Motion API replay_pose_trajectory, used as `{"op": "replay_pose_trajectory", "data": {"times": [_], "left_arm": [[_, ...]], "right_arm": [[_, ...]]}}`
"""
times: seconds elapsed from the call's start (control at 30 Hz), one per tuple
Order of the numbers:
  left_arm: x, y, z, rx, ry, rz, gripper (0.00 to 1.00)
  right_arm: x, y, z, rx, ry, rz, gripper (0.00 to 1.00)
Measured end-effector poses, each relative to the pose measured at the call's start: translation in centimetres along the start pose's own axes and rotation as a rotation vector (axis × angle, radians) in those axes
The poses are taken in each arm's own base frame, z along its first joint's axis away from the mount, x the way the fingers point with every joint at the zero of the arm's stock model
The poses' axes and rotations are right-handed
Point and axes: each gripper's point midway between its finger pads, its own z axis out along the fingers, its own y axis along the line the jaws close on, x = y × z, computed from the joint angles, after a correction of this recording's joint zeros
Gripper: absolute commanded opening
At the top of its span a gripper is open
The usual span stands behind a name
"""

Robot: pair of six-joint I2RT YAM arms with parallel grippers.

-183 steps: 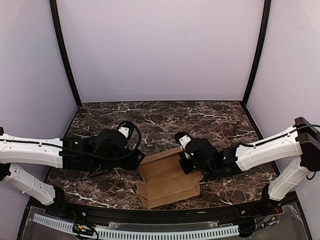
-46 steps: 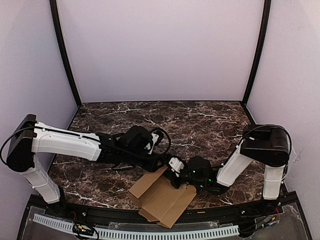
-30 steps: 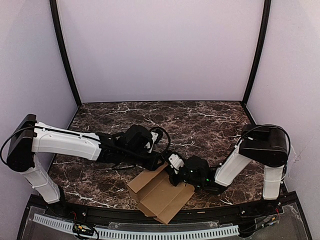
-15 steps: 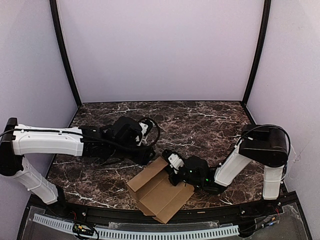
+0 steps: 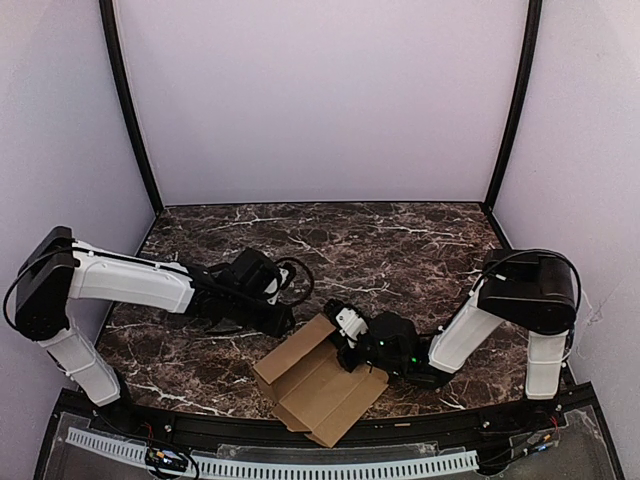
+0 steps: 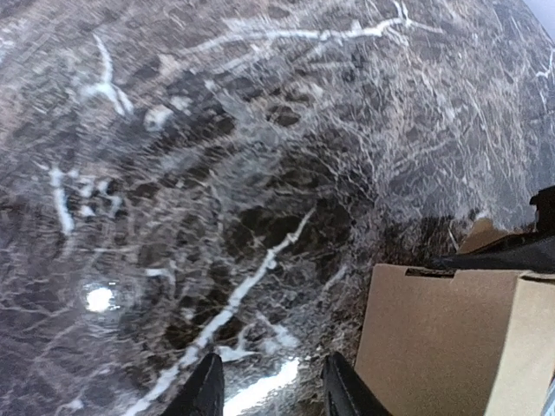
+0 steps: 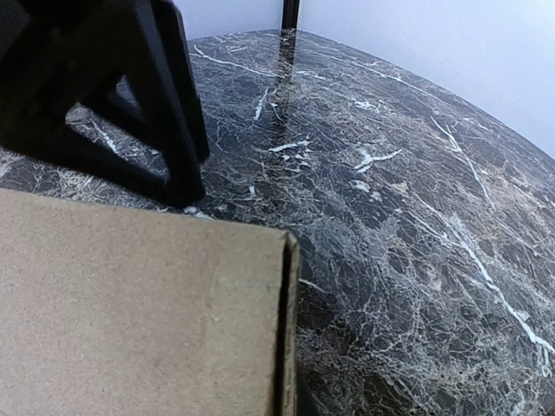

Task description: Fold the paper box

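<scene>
The plain brown paper box lay partly unfolded near the marble table's front edge. The right gripper was clamped on its edge. The left gripper, fingers apart, hung just beside it.

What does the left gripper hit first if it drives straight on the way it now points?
Probably the bare marble table: the left gripper angles down at it. The paper box edge sits just right of that line; depth is unclear, so a graze is possible.

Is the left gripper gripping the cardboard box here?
No. The left gripper stands open over the marble table, and the cardboard box lies beside it, not between its fingers.
</scene>
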Motion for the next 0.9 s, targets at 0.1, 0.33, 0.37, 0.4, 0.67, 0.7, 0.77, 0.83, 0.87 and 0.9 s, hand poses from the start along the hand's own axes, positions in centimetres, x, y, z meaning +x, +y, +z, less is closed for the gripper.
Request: {"op": "replay_pose_trajectory", "data": {"times": [0.1, 0.33, 0.37, 0.4, 0.67, 0.7, 0.77, 0.83, 0.87, 0.9], "left_arm": [[2.0, -0.7, 2.0, 0.056, 0.060, -0.013, 0.39], [2.6, -2.8, 2.7, 0.198, 0.060, -0.046, 0.32], [2.6, -3.0, 2.7, 0.217, 0.055, -0.050, 0.32], [2.6, -3.3, 2.7, 0.234, 0.052, -0.052, 0.31], [2.6, -4.2, 2.6, 0.313, 0.030, -0.064, 0.30], [2.6, -4.2, 2.6, 0.316, 0.027, -0.065, 0.31], [2.5, -4.3, 2.6, 0.321, 0.022, -0.065, 0.31], [2.2, -4.4, 2.6, 0.326, 0.013, -0.066, 0.31], [2.2, -4.4, 2.6, 0.328, 0.011, -0.068, 0.32], [2.1, -4.4, 2.6, 0.331, 0.008, -0.069, 0.32]], "right_arm": [[0.0, 0.0, 0.0, 0.000, 0.000, -0.002, 0.00], [0.0, 0.2, 0.0, -0.002, -0.002, -0.004, 0.00], [-0.1, 0.2, 0.0, -0.002, -0.003, -0.004, 0.00], [-0.1, 0.2, 0.0, -0.002, -0.003, -0.003, 0.00], [-0.1, 0.3, -0.1, -0.011, -0.006, -0.010, 0.00], [-0.1, 0.4, -0.1, -0.012, -0.007, -0.012, 0.00], [-0.1, 0.5, -0.1, -0.014, -0.007, -0.016, 0.00], [-0.1, 0.6, -0.1, -0.017, -0.007, -0.019, 0.00], [-0.1, 0.7, -0.1, -0.019, -0.007, -0.020, 0.00], [-0.1, 0.8, -0.1, -0.021, -0.007, -0.021, 0.00]]}}
